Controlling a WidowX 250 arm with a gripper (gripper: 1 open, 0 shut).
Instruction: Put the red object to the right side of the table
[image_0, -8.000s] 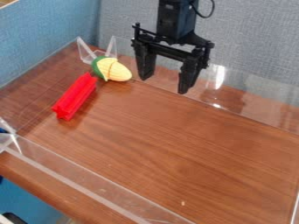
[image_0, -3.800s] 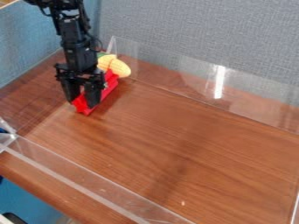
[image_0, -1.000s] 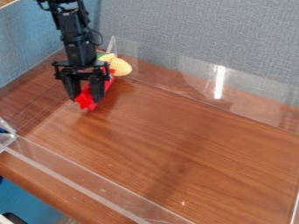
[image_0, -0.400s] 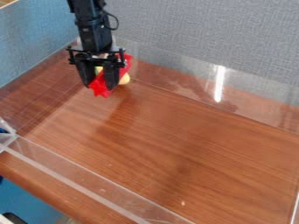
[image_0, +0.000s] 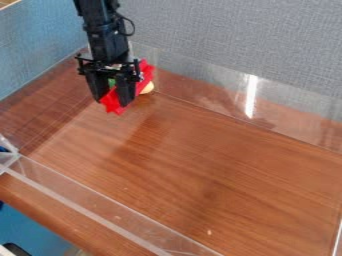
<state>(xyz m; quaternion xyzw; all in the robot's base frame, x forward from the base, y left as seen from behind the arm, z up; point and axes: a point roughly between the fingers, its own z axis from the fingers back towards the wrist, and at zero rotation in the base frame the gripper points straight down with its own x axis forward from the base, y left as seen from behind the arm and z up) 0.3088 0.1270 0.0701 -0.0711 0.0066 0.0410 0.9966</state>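
My gripper (image_0: 114, 96) hangs above the back left of the table (image_0: 201, 160), shut on the red object (image_0: 124, 93). The bright red bar is lifted off the wood and sticks out between and below the black fingers (image_0: 100, 84). Behind the gripper, a rounded yellow-green toy (image_0: 144, 86) peeks out beside the red bar, mostly hidden. The black arm (image_0: 99, 25) rises to the top of the view.
Low clear acrylic walls (image_0: 247, 95) run round the reddish-brown tabletop. A blue-grey fabric wall (image_0: 254, 40) stands behind. The near acrylic edge (image_0: 94, 215) crosses the lower left.
The gripper has lifted the red object off the table and carried it up and to the right, in front of the yellow-green toy. In the last half second it has barely moved.
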